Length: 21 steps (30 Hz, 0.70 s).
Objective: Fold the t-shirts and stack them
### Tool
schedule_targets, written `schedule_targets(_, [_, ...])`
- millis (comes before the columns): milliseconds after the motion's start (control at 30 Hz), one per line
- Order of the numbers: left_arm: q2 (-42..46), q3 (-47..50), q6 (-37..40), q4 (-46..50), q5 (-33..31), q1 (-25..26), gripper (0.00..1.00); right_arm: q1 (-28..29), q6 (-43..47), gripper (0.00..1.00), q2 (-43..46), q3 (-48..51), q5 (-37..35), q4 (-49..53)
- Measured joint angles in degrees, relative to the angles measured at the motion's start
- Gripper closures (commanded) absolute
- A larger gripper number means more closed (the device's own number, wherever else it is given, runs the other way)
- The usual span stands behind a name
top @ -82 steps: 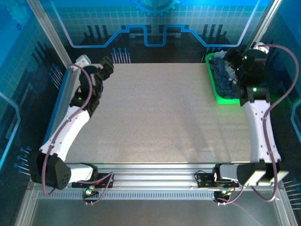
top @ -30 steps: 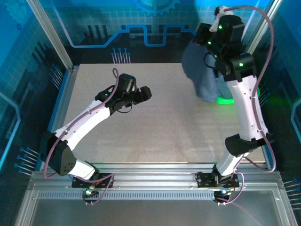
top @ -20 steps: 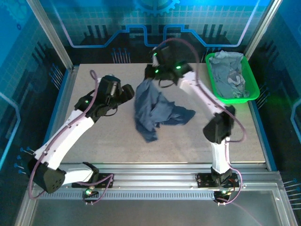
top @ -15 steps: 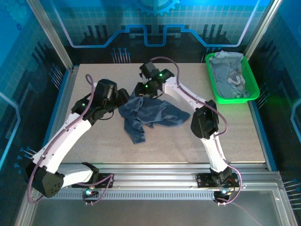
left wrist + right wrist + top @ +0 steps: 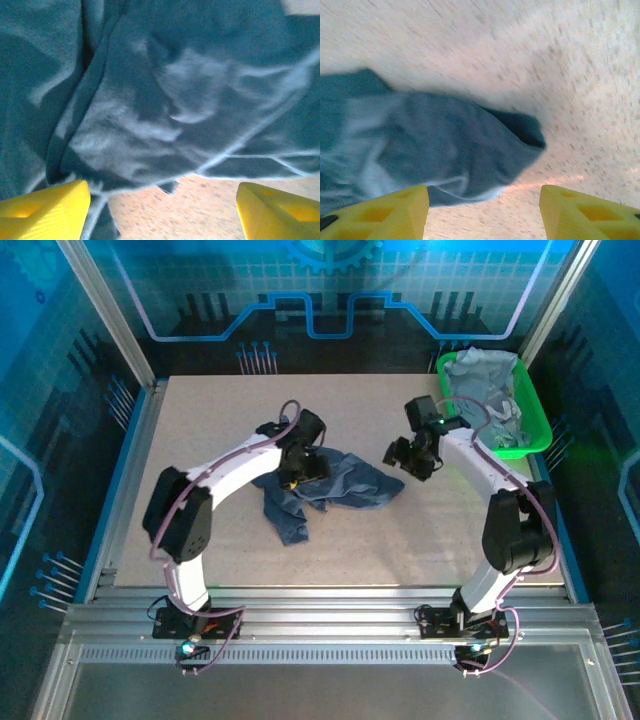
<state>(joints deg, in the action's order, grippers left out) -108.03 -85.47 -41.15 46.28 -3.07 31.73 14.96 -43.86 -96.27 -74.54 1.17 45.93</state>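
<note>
Right now your left gripper (image 5: 303,470) is hanging wide open directly above the crumpled dark slate-blue cloth t-shirt (image 5: 345,490), which is lying on the speckled beige tabletop (image 5: 400,540). Your right gripper (image 5: 402,456) is standing open and empty, with the shirt's end just ahead of its yellow fingers (image 5: 380,212).

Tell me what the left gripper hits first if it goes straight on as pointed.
Most likely the dark blue t-shirt: the left gripper, jaws open, points into its crumpled folds; depth is hard to judge.
</note>
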Motion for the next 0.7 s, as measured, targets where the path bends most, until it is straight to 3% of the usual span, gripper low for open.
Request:
schedule_targets(200, [-2.8,-0.7,3.7,4.6,-3.2,-1.2,0.36,0.5,-1.2,0.40,-0.9,5.8,1.0,0.1])
schedule_targets(333, [-4.2,-1.0,5.1,4.3,-3.3,-1.5,0.64,0.5,-1.9,0.48,-3.4,6.3,1.3,-1.1])
schedule_targets(433, [-6.4,-1.7,5.7,2.7,-3.0,-1.5,0.76,0.5,-2.1,0.52,-5.9,6.3,1.4,-2.4])
schedule_targets(467, [-7.1,-2.3,5.7,2.5,-3.0,-1.5,0.82,0.5,-2.1,0.55,-6.5,6.3,1.4,-2.8])
schedule_targets(533, [-8.4,-4.2,6.1,2.1,-2.9,-1.6,1.00,0.5,-2.2,0.73,-8.1,5.8,1.4,-3.4])
schedule_targets(633, [-9.0,-6.7,6.6,1.4,-3.0,-1.7,1.00,0.5,-2.2,1.00,-10.0,4.4,1.1,-4.0])
schedule_targets(700, [-8.7,-7.9,6.7,1.3,-3.1,-2.0,1.00,0.5,-2.4,1.00,-10.1,3.3,0.4,-4.0])
